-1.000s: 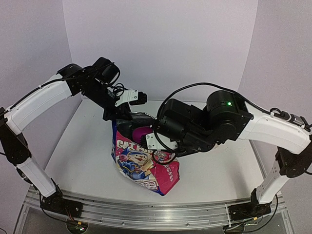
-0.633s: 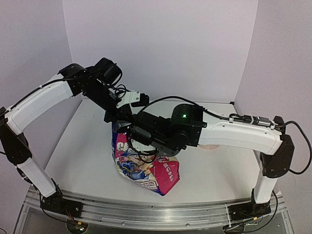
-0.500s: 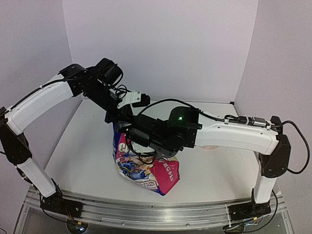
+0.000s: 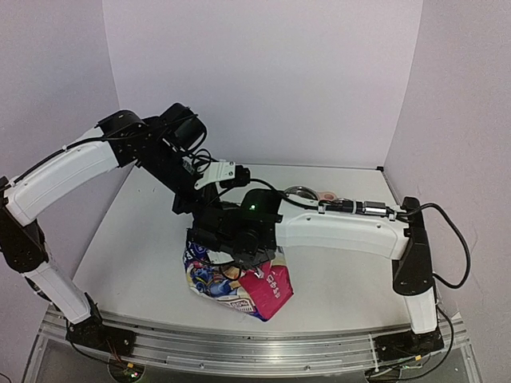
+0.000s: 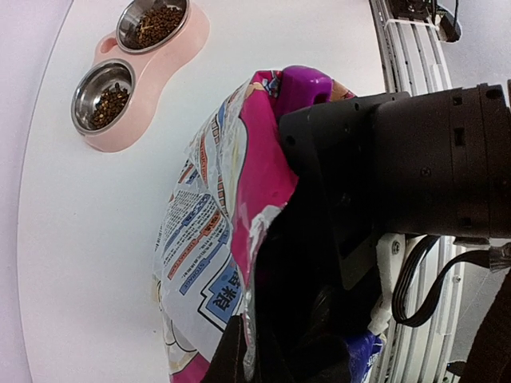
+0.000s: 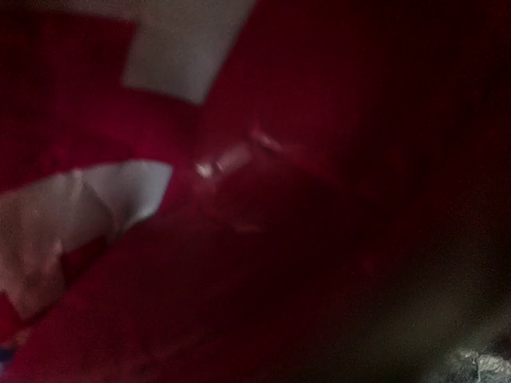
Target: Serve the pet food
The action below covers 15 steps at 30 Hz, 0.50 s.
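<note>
Lilac walls (image 4: 263, 80), white table (image 4: 136, 247). "CAT FOOD" pouch (image 4: 255, 291) stands near the table's middle, toward the front, mouth up, pink, blue and white print facing the arm bases. Left gripper (image 5: 243, 355) is pinched together on the pouch's top edge at its left side; the left wrist view shows film caught between the fingers. Right arm (image 4: 335, 227) stretches across from the right, and its right gripper (image 5: 319, 207) is sunk into the pouch mouth. Fingers are hidden inside, so apart or clamped cannot be told. Right wrist view is dark red blur, the pouch's printed outside, with no pellets discernible. Magenta scoop (image 5: 303, 84) pokes out at the pouch rim, touching the right arm's black housing; what holds it is unclear. Pink feeder (image 5: 172, 52) sits well apart from the pouch at the back right, mostly hidden behind the right arm in the top view. Kibble (image 5: 156, 17) lies in both steel bowls (image 5: 84, 84), more in the far one.
</note>
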{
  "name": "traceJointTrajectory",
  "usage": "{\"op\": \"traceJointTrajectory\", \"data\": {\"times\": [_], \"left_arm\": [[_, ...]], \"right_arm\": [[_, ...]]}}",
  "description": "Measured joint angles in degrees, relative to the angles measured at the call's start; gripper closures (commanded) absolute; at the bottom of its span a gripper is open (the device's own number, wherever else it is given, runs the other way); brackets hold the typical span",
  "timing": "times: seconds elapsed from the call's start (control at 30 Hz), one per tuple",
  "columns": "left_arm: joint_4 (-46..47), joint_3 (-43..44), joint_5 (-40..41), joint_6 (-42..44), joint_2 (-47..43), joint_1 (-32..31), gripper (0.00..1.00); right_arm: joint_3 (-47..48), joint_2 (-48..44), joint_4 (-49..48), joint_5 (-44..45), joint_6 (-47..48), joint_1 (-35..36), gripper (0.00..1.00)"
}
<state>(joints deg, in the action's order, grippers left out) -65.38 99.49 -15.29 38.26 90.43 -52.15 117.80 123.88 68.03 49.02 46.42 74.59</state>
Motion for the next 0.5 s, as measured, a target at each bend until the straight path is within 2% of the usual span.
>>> {"op": "traceJointTrajectory", "data": {"times": [0.2, 0.4, 0.5], "left_arm": [[1.1, -1.7, 0.0, -1.8, -1.4, 0.2, 1.0], [2.9, -3.8, -0.1, -2.8, -2.8, 0.1, 1.0], [3.6, -4.0, 0.2, -3.1, -3.0, 0.1, 1.0]], "right_arm": [[0.8, -1.0, -1.6, -11.2, -1.0, -0.4, 1.0], [-8.1, -11.0, -12.6, -25.6, -4.0, -3.2, 1.0], [-10.6, -15.5, -14.4, -30.3, -5.9, -4.8, 1.0]]}}
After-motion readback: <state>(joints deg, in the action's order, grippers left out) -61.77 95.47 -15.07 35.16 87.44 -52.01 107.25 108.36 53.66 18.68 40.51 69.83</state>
